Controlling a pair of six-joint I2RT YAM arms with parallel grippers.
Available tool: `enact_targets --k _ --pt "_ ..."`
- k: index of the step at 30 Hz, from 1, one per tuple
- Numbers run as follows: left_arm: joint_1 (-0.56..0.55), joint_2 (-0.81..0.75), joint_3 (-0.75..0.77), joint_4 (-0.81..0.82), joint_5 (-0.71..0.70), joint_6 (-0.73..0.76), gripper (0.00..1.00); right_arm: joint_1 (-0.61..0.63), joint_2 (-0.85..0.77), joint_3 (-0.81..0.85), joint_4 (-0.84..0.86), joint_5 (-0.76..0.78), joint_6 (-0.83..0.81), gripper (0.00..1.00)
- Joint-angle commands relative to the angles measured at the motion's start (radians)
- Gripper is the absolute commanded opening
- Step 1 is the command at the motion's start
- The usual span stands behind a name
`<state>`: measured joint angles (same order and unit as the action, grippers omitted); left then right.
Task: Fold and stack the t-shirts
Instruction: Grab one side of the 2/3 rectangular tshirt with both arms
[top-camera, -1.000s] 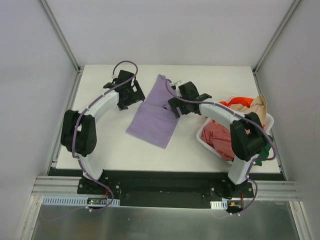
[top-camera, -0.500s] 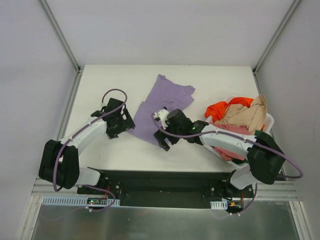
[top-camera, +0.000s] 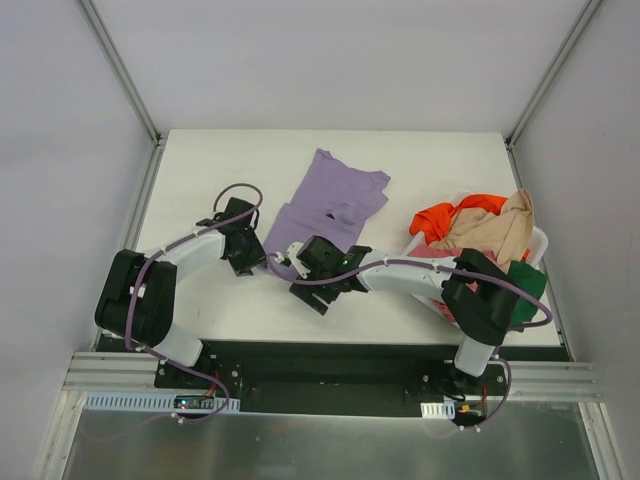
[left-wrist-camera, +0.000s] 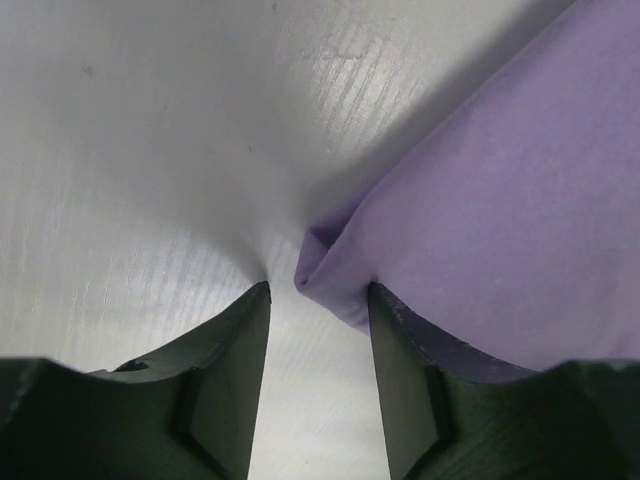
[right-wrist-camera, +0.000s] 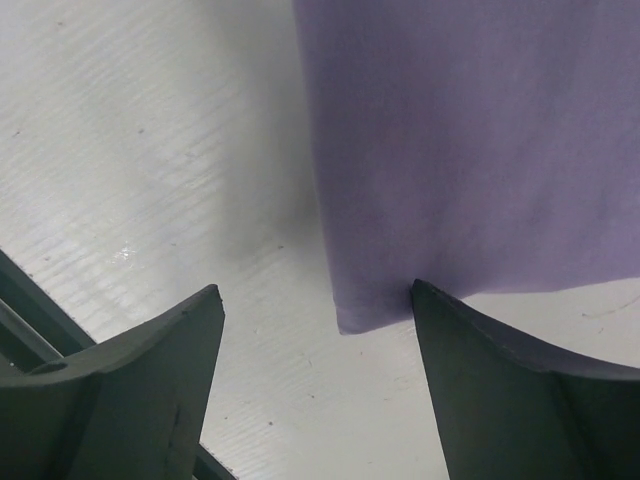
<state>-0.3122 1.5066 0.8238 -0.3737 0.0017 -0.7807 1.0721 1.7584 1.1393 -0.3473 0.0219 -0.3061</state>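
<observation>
Left gripper (left-wrist-camera: 318, 290), right gripper (right-wrist-camera: 315, 290) reached lavender t-shirt (top-camera: 330, 200) hem | open (astride edge)

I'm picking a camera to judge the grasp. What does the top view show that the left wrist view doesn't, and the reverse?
Only the top view: the whole purple shirt, the basket of other shirts, and the right gripper at its near edge. Only the left wrist view: the shirt's doubled corner between open fingers. Both: the left gripper, the purple cloth, the white table.
</observation>
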Motion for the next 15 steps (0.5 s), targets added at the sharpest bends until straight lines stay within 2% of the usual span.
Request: enact_targets --k 1,6,9,11,13,15 --pt "0.015 0.046 0.024 0.024 0.014 -0.011 0.4 0.002 0.029 0.027 -0.047 0.042 -0.014 0.74" --pt "0.021 0.092 0.035 0.027 0.014 -0.009 0.28 0.003 0.072 0.036 -0.059 0.058 -0.018 0.56" --pt "0.022 0.116 0.043 0.029 0.006 -0.009 0.15 0.003 0.098 0.048 -0.076 0.082 -0.016 0.45" --pt "0.025 0.129 0.047 0.029 0.007 -0.006 0.0 0.003 0.107 0.053 -0.084 0.098 -0.01 0.37" --pt "0.03 0.13 0.043 0.029 0.004 -0.005 0.0 0.002 0.111 0.053 -0.084 0.108 -0.01 0.28" --pt "0.03 0.11 0.035 0.027 0.004 0.0 0.0 0.003 0.113 0.053 -0.085 0.109 -0.007 0.14"
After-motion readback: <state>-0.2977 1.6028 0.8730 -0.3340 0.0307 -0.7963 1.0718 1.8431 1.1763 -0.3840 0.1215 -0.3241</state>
